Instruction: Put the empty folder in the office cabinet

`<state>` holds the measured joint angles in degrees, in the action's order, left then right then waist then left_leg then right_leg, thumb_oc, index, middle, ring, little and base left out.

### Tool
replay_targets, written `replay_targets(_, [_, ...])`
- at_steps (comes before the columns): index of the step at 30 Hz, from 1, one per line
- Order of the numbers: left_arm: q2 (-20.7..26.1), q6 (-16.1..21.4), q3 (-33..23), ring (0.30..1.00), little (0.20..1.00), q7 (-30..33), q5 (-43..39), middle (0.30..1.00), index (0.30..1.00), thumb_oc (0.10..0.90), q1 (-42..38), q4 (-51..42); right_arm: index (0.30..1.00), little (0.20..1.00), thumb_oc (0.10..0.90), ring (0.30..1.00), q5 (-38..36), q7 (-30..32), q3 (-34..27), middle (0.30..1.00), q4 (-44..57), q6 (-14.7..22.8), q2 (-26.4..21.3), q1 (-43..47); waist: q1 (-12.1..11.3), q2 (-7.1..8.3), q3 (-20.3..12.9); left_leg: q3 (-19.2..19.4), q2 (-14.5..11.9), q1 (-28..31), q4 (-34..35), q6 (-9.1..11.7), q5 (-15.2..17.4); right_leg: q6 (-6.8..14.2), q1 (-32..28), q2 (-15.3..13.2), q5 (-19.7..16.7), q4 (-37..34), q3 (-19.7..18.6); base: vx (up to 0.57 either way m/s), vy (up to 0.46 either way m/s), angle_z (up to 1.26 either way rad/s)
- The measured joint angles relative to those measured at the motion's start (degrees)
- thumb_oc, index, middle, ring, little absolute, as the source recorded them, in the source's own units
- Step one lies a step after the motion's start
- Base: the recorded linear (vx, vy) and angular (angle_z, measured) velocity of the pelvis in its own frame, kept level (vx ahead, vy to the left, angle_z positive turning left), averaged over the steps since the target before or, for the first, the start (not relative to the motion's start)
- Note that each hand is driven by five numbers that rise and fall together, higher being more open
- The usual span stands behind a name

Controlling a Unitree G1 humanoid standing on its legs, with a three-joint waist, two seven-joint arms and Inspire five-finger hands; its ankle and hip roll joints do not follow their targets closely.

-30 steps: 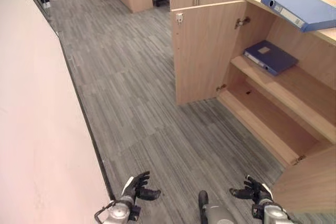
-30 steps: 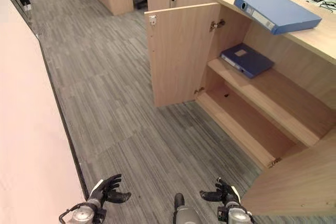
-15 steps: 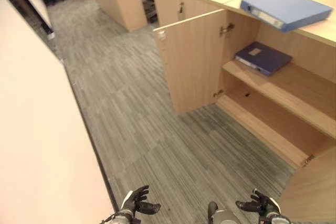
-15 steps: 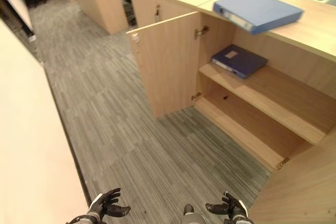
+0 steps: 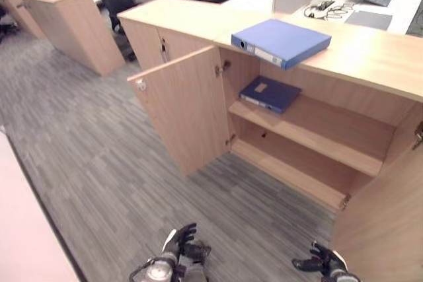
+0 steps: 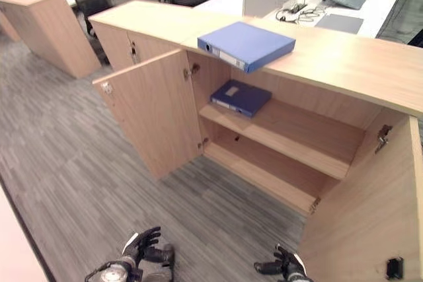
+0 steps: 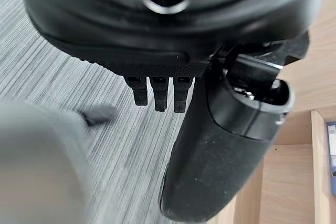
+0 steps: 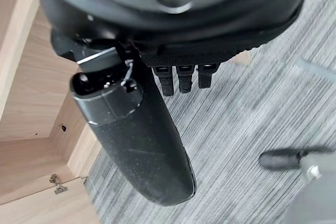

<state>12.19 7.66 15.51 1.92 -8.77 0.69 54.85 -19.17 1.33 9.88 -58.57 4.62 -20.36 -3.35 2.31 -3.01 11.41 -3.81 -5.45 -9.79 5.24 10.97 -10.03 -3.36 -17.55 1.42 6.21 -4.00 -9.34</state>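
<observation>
While unreadable, a pale label [image 5: 268, 56] marks the folder [image 5: 282, 41] spine.

One folder [image 5: 281, 41] lies on the cabinet [image 5: 370, 64] top — another folder [image 5: 269, 93] on the upper shelf [image 5: 310, 138], behind the open door [image 5: 185, 113].

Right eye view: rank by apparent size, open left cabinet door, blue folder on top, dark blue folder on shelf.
1. Open left cabinet door, largest.
2. Blue folder on the cabinet top.
3. Dark blue folder on the upper shelf, smallest; it lies deeper inside, so distance may shrink it.
</observation>
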Motion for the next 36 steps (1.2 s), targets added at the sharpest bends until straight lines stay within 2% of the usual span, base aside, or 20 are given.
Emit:
replay_targets(1, [-0.1,0.0,-0.1,0.9,0.9,0.2,-0.1,0.9,0.9,0.8,-0.1,0.8,0.9,0.9,0.8,0.9,0.1,0.0,0.0,0.9,-0.2,-0.3,0.0,0.1,-1.7,-0.26,0.2,-1.5,0.1,-1.0,-0.1,0.0,0.0,0.2,0.5,-0.4,1.7,1.8,-2.2,0.47,0.034,-1.17])
replay_targets(2, [0.3,-0.4,-0.8,0.9,0.9,0.0,-1.4,0.9,0.9,0.8,0.9,0.6,0.9,0.9,0.8,0.9,0.3,-0.1,0.1,0.9,-0.1,-0.2,0.2,-0.2,-3.7,0.37,0.2,-1.4,0.9,-1.6,-0.1,-1.1,0.6,2.1,-0.9,-2.5,2.2,1.7,-4.9,0.46,0.063,-1.31])
replay_targets(5, [0.7,-0.1,-2.6,0.9,0.9,0.4,-1.6,0.9,0.9,0.8,2.5,0.8,0.9,0.9,0.8,0.9,1.2,-0.3,0.7,0.9,-0.3,0.0,0.0,-0.4,-5.2,0.15,-0.1,-2.2,1.8,1.1,-0.5,-3.9,5.4,4.7,-4.2,-5.8,6.3,1.0,-10.7,0.45,0.108,-1.12])
replay_targets(7, [1.2,-0.2,-3.9,0.9,0.9,0.3,-1.5,0.9,0.9,0.8,0.7,2.9,0.9,0.9,0.8,0.9,1.2,-0.3,1.1,0.9,-0.6,-0.2,1.6,0.5,-5.9,3.01,0.8,-1.6,5.9,1.6,-4.4,-4.0,3.0,6.2,-4.7,-9.9,8.1,3.0,-12.8,0.33,0.125,-1.0])
replay_targets(8, [2.0,-0.2,-4.3,0.9,0.9,0.3,-1.5,0.9,0.9,0.8,0.0,3.0,0.9,0.9,0.8,0.9,2.4,-1.0,1.1,0.9,-0.6,-0.3,3.1,0.9,-6.1,4.42,0.7,-0.2,7.5,1.7,-6.6,-7.0,2.3,7.4,-3.5,-11.3,7.6,6.5,-13.8,0.23,0.089,-0.84])
replay_targets(10, [2.6,-0.2,-3.7,0.9,0.9,0.0,-0.8,0.9,0.9,0.8,-0.2,2.6,0.9,0.9,0.8,0.9,3.4,-1.2,1.2,0.9,-0.5,-0.3,4.7,0.6,-5.9,5.07,0.5,0.7,8.7,3.1,-7.0,-10.3,1.4,9.3,-3.1,-11.8,7.8,9.5,-13.8,0.44,0.178,-0.36])
replay_targets(12, [3.4,-0.1,-2.1,0.9,0.9,0.0,0.2,0.9,0.9,0.8,-2.0,1.9,0.9,0.9,0.8,0.9,3.4,-2.2,1.2,0.9,-1.0,-0.2,6.2,0.4,-5.7,6.11,0.0,3.7,10.3,4.2,-7.3,-12.4,3.0,9.7,-1.9,-12.0,6.0,11.8,-12.9,0.38,0.132,-0.21])
replay_targets(13, [3.3,-0.1,-2.2,0.9,0.9,0.0,0.3,0.9,0.9,0.8,-1.0,1.1,0.9,0.9,0.8,0.9,3.4,-2.2,1.2,0.9,-2.4,-0.2,6.7,1.4,-5.7,5.73,-0.9,4.8,10.6,5.2,-5.6,-12.8,3.1,12.0,-0.6,-12.7,5.5,13.6,-13.9,0.29,0.076,-0.37])
replay_targets(14, [3.3,0.0,-2.0,0.9,0.9,-0.1,0.7,0.9,0.9,0.8,-1.3,1.2,0.9,0.9,0.8,0.9,3.5,-2.2,1.3,0.9,-2.4,-0.1,6.9,2.0,-5.3,5.85,-1.6,5.5,11.2,5.3,-5.2,-13.8,3.9,12.4,0.1,-12.9,4.1,14.1,-13.8,0.38,0.092,-0.59])
replay_targets(15, [3.3,-0.1,-1.7,0.9,0.9,0.1,1.2,0.9,0.9,0.8,-1.1,0.9,0.9,0.9,0.8,0.9,3.6,-2.5,1.5,0.9,-3.3,-0.2,7.1,2.4,-6.0,5.56,-2.2,6.8,10.8,6.1,-3.7,-13.9,3.6,15.1,2.2,-13.4,4.1,16.5,-14.1,0.18,0.044,-0.46])
replay_targets(22, [4.6,-0.2,-0.8,0.9,0.9,0.0,1.2,0.9,0.9,0.8,0.3,0.9,0.9,0.9,0.8,0.9,5.6,-2.6,3.1,0.9,-2.9,-0.7,7.6,2.9,-5.8,7.97,-5.5,8.6,12.5,8.2,-0.7,-18.4,4.4,18.9,7.3,-13.6,0.9,23.5,-13.4,0.2,0.097,-0.19])
replay_targets(24, [4.9,-0.2,0.4,0.9,0.9,0.1,1.2,0.9,0.9,0.8,0.2,1.0,0.9,0.9,0.8,0.9,5.6,-2.6,3.1,0.9,-2.9,-0.9,7.6,4.3,-5.8,6.92,-5.0,9.6,11.4,9.0,-0.6,-18.7,5.1,19.2,11.4,-12.5,-1.0,30.9,-9.6,0.14,0.174,-0.4])
replay_targets(25, [4.8,-0.4,0.8,0.9,0.9,0.0,1.2,0.9,0.9,0.8,0.7,0.9,0.9,0.9,0.8,0.9,5.6,-2.6,2.9,0.9,-2.4,-0.8,7.6,5.4,-5.7,5.12,-4.4,11.2,10.0,11.0,-0.6,-19.3,5.6,19.5,15.7,-13.4,-1.9,38.7,2.0,0.18,0.21,-0.49])
replay_targets(27, [4.3,-0.2,1.2,0.9,0.9,0.2,1.2,0.9,0.9,0.8,0.5,0.8,0.9,0.9,0.8,0.9,5.6,-2.5,2.9,0.9,-2.2,-0.6,7.6,5.7,-5.6,3.89,-4.3,11.4,9.8,12.7,-0.5,-20.3,7.4,19.1,17.4,-13.0,-2.2,40.5,5.2,0.22,0.195,-0.34])
replay_targets(29, [4.1,-0.3,1.6,0.9,0.9,0.0,1.2,0.9,0.9,0.8,0.2,0.5,0.9,0.9,0.8,0.9,5.6,-2.5,2.7,0.9,-1.5,-0.6,7.4,5.8,-5.1,2.03,-4.0,11.3,8.5,13.2,-0.6,-20.3,8.0,18.6,20.6,-11.5,1.2,43.6,6.9,0.26,0.083,-0.19])
replay_targets(30, [4.1,-0.3,2.0,0.9,0.9,0.0,1.2,0.9,0.9,0.8,0.1,0.3,0.9,0.9,0.8,0.9,5.6,-2.5,2.8,0.9,-0.5,-0.6,7.3,6.0,-4.5,1.09,-3.8,11.2,7.7,13.4,-0.6,-20.2,8.1,18.2,22.4,-10.3,3.2,42.6,7.2,0.24,-0.04,-0.03])
replay_targets(32, [3.9,-0.2,2.0,0.9,0.9,-0.1,1.2,0.9,0.9,0.8,0.1,0.5,0.9,0.9,0.8,0.9,5.6,-2.5,2.9,0.9,0.4,-0.4,7.3,4.9,-3.2,0.26,-3.2,11.1,6.7,15.1,-0.6,-19.0,8.9,14.5,24.5,-9.8,5.3,32.7,11.0,0.24,-0.143,0.03])
replay_targets(34, [3.7,-0.1,1.8,0.9,0.9,-0.1,1.2,0.9,0.9,0.8,0.2,1.6,0.9,0.9,0.8,0.9,5.6,-2.5,3.4,0.9,0.1,-0.4,7.3,3.9,-2.3,0.77,-2.9,11.9,6.6,16.8,-0.4,-17.0,9.8,12.6,26.4,-11.5,2.2,19.6,14.5,0.24,-0.159,0.01])
replay_targets(35, [3.3,-0.2,-0.1,0.9,0.9,-0.1,1.2,0.9,0.9,0.8,0.9,2.2,0.9,0.9,0.8,0.9,5.3,-2.3,3.6,0.9,-0.1,-0.6,7.5,3.6,-2.3,1.72,-2.7,12.7,6.8,17.6,-0.3,-16.5,10.5,13.3,28.5,-12.3,-2.3,12.7,15.2,0.22,-0.135,-0.05])
replay_targets(36, [3.4,-0.2,-0.2,0.9,0.9,0.0,1.2,0.9,0.9,0.8,1.0,2.3,0.9,0.9,0.8,0.9,5.3,-2.1,3.3,0.9,-0.1,-0.5,7.5,3.4,-2.1,2.18,-2.5,12.7,6.7,18.3,-0.6,-15.7,11.0,13.8,30.5,-13.6,-3.9,11.3,15.1,0.28,-0.183,-0.13])
